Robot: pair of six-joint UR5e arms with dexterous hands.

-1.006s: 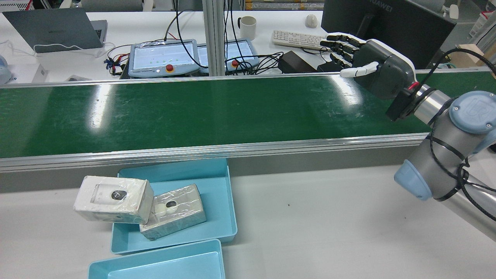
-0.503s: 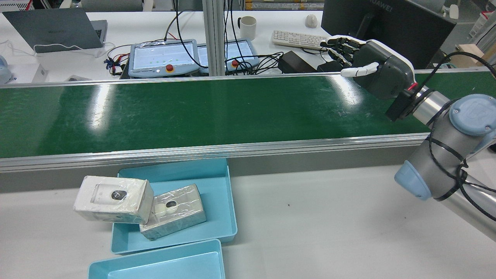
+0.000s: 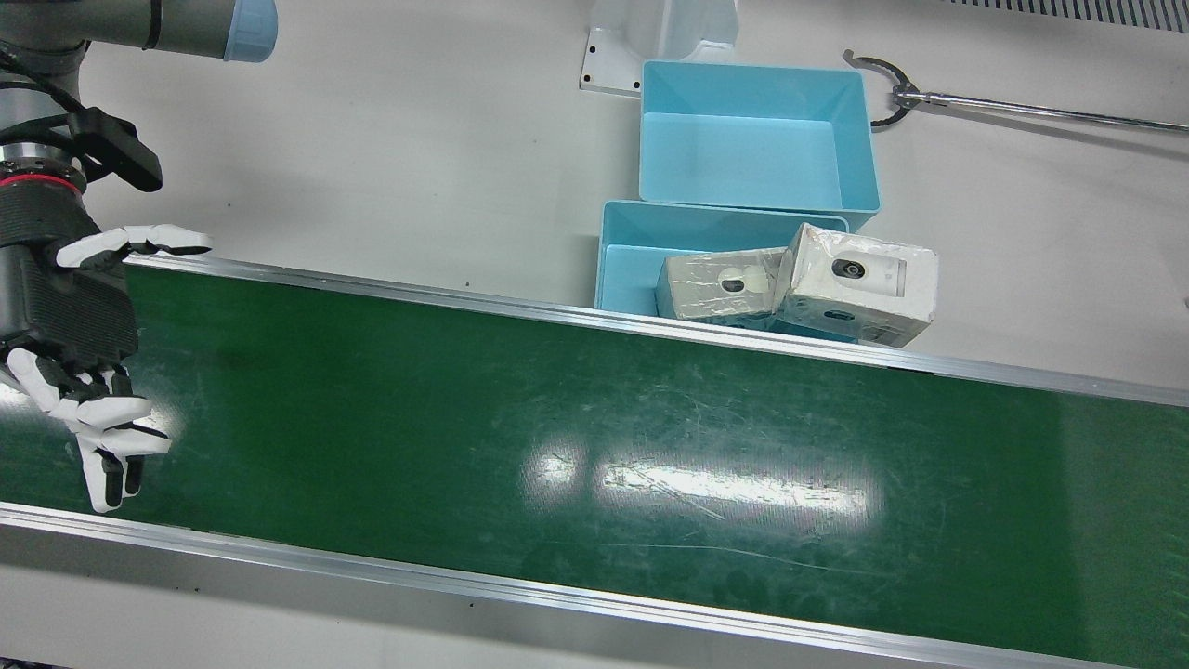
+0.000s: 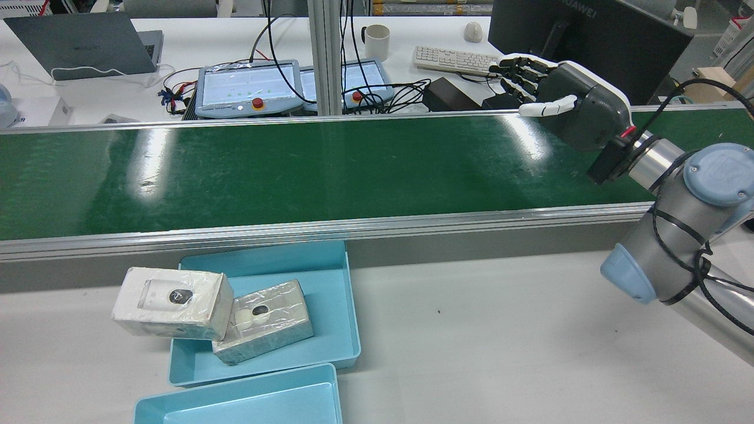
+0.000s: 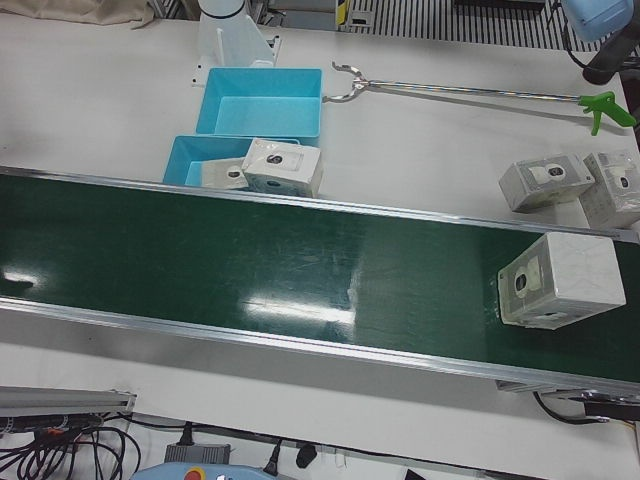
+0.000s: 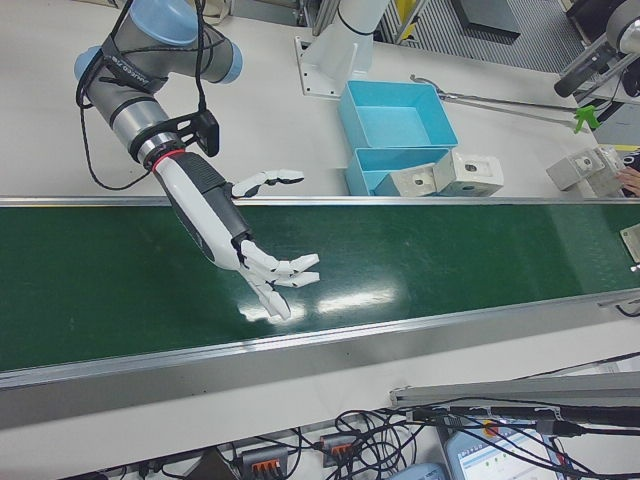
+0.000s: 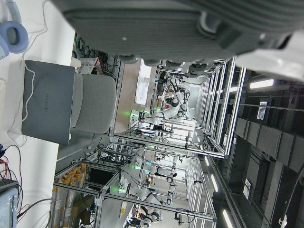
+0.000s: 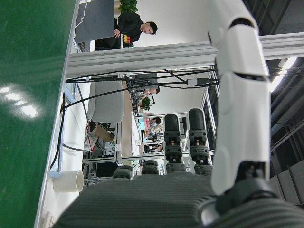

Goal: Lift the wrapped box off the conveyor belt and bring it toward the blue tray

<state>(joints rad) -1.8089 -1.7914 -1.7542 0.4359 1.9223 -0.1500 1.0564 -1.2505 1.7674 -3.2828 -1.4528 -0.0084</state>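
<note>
We see the right hand, grey-palmed with white fingers, spread wide above the long green conveyor belt, holding nothing and touching nothing. The belt directly beneath it is bare. The white wrapped box in clear film lies on the belt far along from this hand, at the opposite end, and shows whole only in the left-front view. Between hand and box, just off the belt's robot-side edge, sits the light blue plastic tray; a grey film-wrapped box lies inside it, and a second white film-wrapped box rests on the tray's rim and the first box. A second, empty blue tray stands right behind the first. A long metal reach-grabber with a green handle lies on the white table beyond. Past the fingertips, a dark monitor marked HUAWEI stands. The left hand's camera shows its grey underside and the lab beyond, and that hand is set wide open.
</note>
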